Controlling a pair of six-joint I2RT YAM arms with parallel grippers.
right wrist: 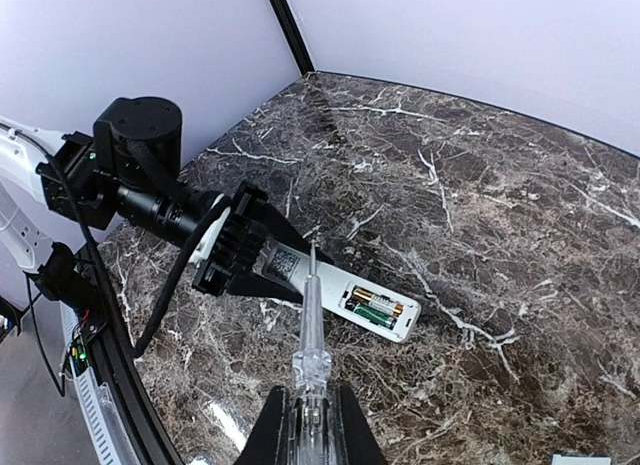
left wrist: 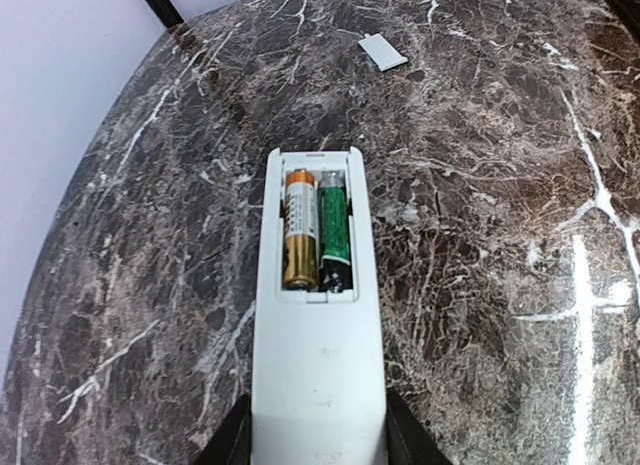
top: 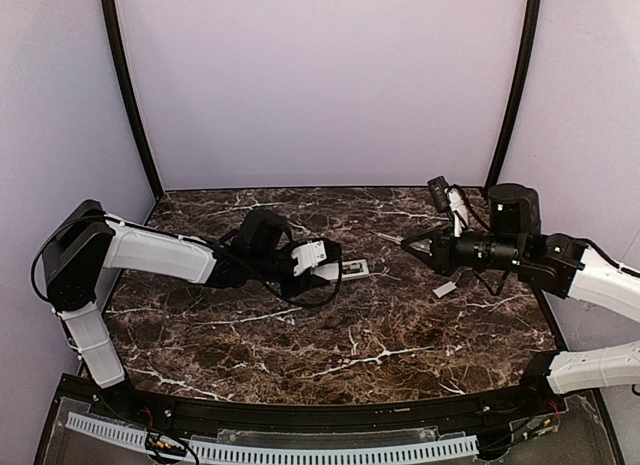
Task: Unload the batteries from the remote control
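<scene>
Batteries (left wrist: 300, 235), one gold-and-orange, one green-and-black, sit side by side in the open compartment of the slim white rectangular remote control (left wrist: 318, 365). It lies back face up, low over the middle of the dark marble-patterned table (top: 300, 355). The left gripper (left wrist: 318, 440) clamps its near end. The right gripper (right wrist: 310, 425) is clenched on a thin translucent grey stick tool (right wrist: 312, 315), whose tip stops short of the remote. A small flat white cover piece (left wrist: 382, 51) lies apart.

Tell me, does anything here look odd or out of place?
The slim white remote control has its battery bay uncovered, showing one gold battery and one green battery: a mismatched pair. A small white flat cover lies apart on the dark marble table.
</scene>
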